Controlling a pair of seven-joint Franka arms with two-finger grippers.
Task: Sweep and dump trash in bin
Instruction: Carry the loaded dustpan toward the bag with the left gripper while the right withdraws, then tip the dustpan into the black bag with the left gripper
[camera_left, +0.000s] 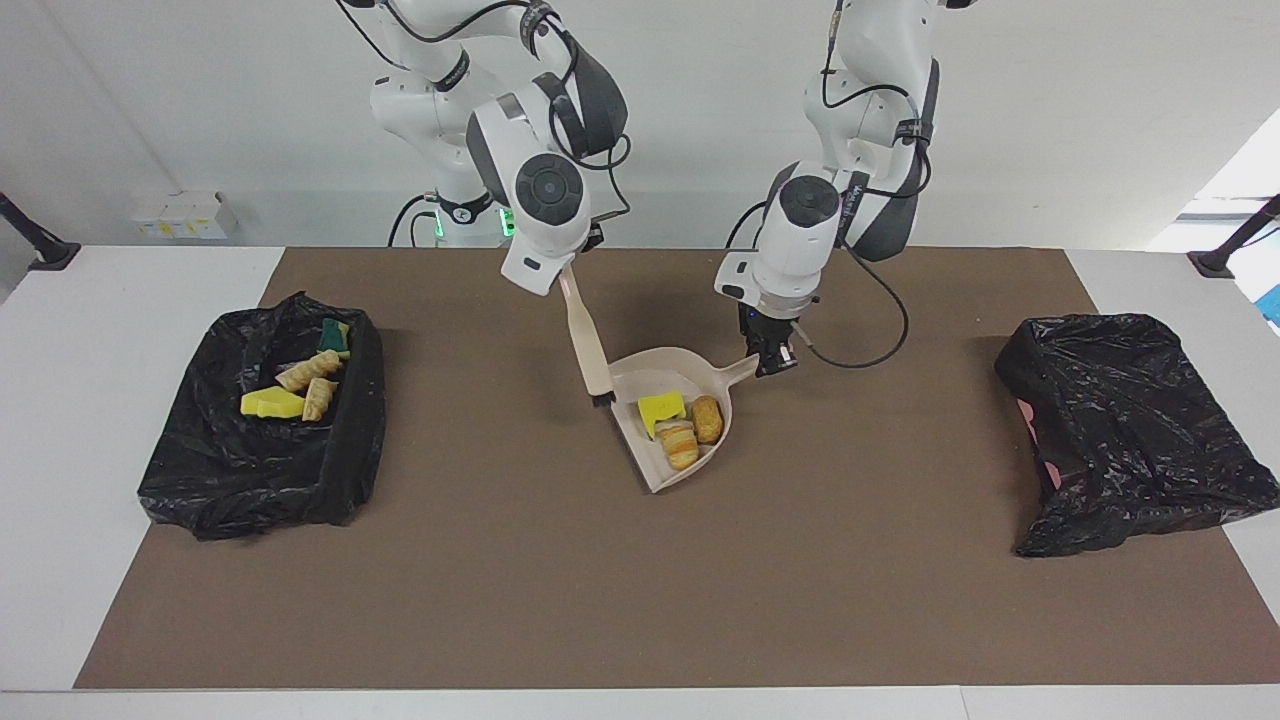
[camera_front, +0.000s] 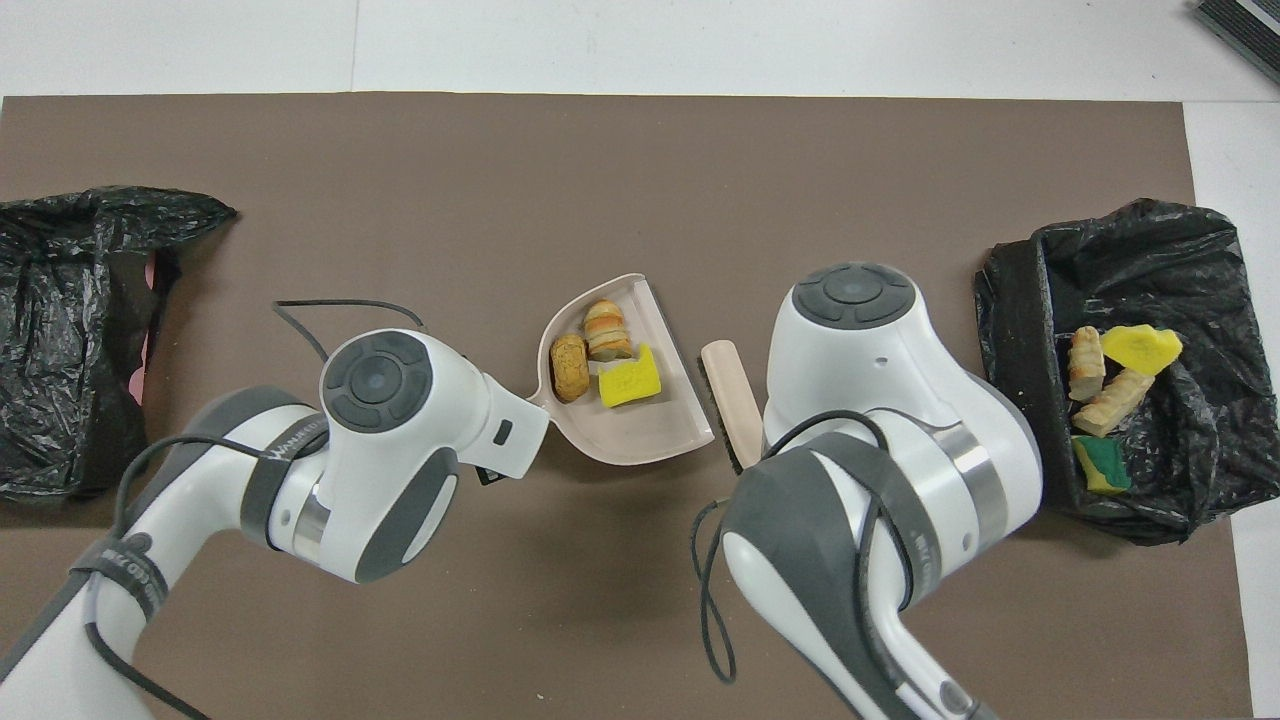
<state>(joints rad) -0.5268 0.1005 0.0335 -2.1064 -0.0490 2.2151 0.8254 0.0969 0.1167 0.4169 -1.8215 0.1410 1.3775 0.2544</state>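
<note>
1. You are looking at a white table (camera_left: 60, 400) with a brown mat (camera_left: 620, 580) over most of it and a plain white wall at the robots' end.

2. Your left gripper (camera_left: 772, 362) is clamped shut on the handle of the beige dustpan (camera_left: 640, 385). The pan sits mid-mat, its handle toward the left arm's end.

3. Three pieces of trash lie in the pan, touching one another: a yellow sponge chunk (camera_left: 661, 408), a striped bread piece (camera_left: 680, 444) and a brown bread piece (camera_left: 707, 419). In the overhead view they sit near the closed wall of the pan.

4. Your right gripper (camera_left: 565, 272) is closed on the handle of the brush (camera_left: 583, 345). The brush hangs steeply tilted, its dark bristle end down at the pan's edge on the side toward the right arm's end. You cannot tell whether the bristles touch the pan.

5. The bin (camera_left: 200, 490) lined with a black bag stands at the right arm's end of the table, well apart from the pan. Four more scraps lie in it: a yellow chunk (camera_left: 270, 403), two tan bread pieces (camera_left: 310, 370) (camera_left: 318, 398) and a green and yellow sponge (camera_left: 333, 336).

6. A second black bag (camera_left: 1130, 430) lies crumpled at the left arm's end of the table, with a bit of pink showing at its edge.

7. A small white box (camera_left: 180, 215) sits by the wall, at the right arm's end.
</note>
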